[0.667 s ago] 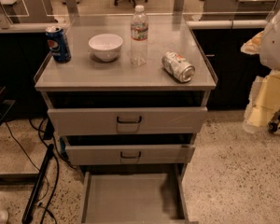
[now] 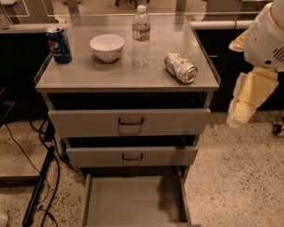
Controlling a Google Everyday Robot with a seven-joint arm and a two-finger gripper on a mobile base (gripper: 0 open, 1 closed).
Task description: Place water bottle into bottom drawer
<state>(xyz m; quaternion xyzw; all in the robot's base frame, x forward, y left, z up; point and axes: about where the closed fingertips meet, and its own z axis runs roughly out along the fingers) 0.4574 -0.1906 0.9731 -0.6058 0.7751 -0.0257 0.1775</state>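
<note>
The water bottle (image 2: 141, 36) stands upright at the front middle of the grey cabinet top (image 2: 128, 77), between a white bowl and a lying silver can. The bottom drawer (image 2: 132, 200) is pulled out at the bottom of the view, and its flat grey floor shows nothing in it. My gripper (image 2: 248, 98) hangs from the white arm (image 2: 272, 37) at the right, beside the cabinet and higher than its top. It is well apart from the bottle and holds nothing I can see.
A blue Pepsi can (image 2: 59, 45) stands at the top's left edge, a white bowl (image 2: 107, 47) left of the bottle, a silver can (image 2: 181, 67) lies on its side to the right. Two upper drawers (image 2: 130, 123) with black handles stand slightly out. Cables (image 2: 40, 188) lie on the floor at left.
The arm and gripper have moved a little to the left, further into view. The bottle, cans, bowl and drawers have not moved.
</note>
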